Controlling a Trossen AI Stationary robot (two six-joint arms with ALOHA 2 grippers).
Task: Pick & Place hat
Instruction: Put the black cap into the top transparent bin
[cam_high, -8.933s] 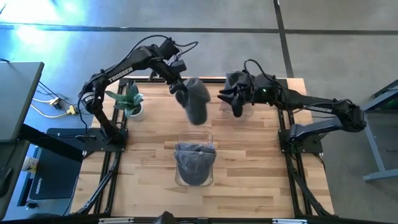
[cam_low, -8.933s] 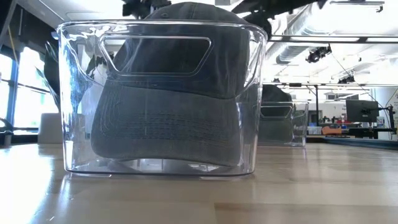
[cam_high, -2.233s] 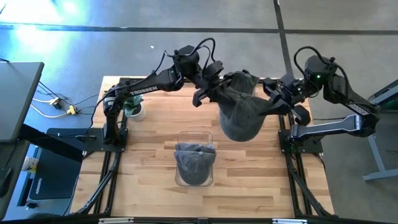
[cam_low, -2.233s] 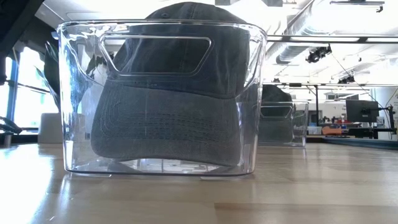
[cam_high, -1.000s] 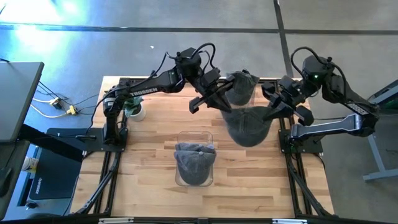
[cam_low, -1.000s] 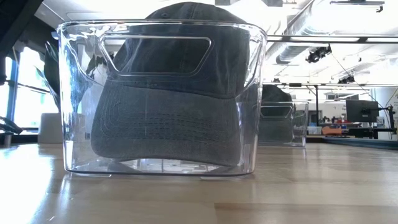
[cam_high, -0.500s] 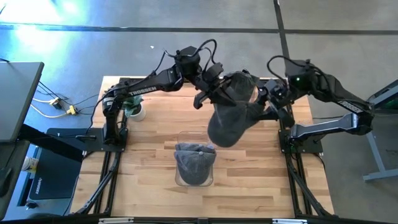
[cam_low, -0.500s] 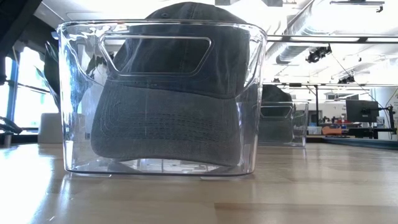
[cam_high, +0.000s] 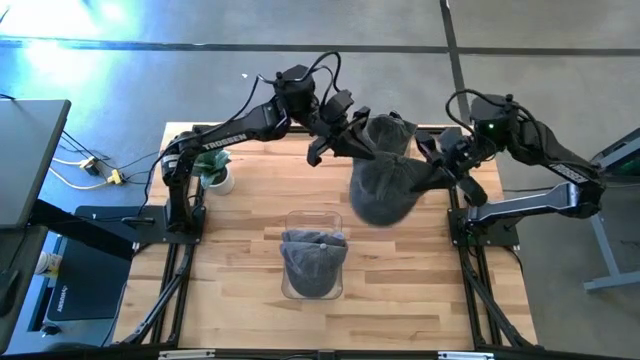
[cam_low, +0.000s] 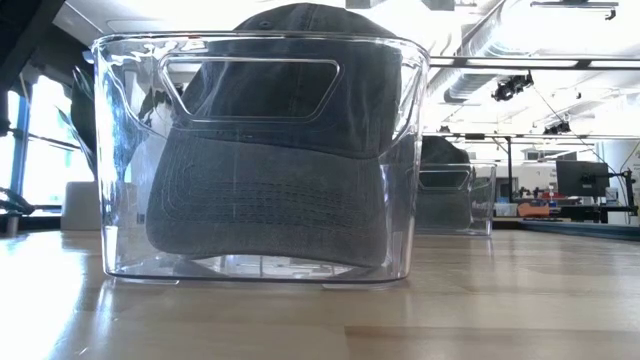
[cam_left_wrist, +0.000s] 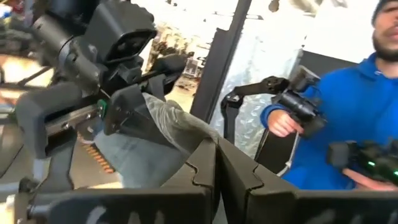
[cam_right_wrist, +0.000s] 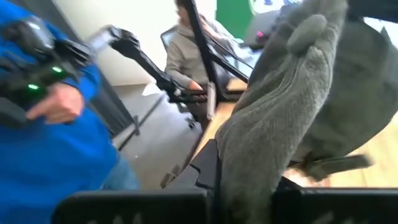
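- The grey hat (cam_high: 385, 188) hangs in the air between the 2 arms, over the far right part of the table (cam_high: 240, 260). Half a second ago it sagged lower and nearer the clear bin; now it is pulled back up toward the right side.
- The left gripper (cam_high: 345, 140) is pinched shut on the hat's upper edge; its wrist view shows cloth caught right at the closed fingertips (cam_left_wrist: 214, 155).
- The right gripper (cam_high: 432, 170) let go for an instant within the last second and has re-clamped. Its wrist view shows grey fabric (cam_right_wrist: 280, 124) bunched over the closed fingers, so I judge it has a fresh hold on the hat's right side.
- That regrasp suggests the pair is adjusting its hold, likely to spread the hat before lowering it.
- The clear bin (cam_high: 313, 255) at table centre already holds 1 cap (cam_low: 270, 170); a 2nd bin (cam_low: 455, 200) stands farther back.
- A person in a blue top (cam_left_wrist: 348, 118) stands beyond the table, holding controllers.
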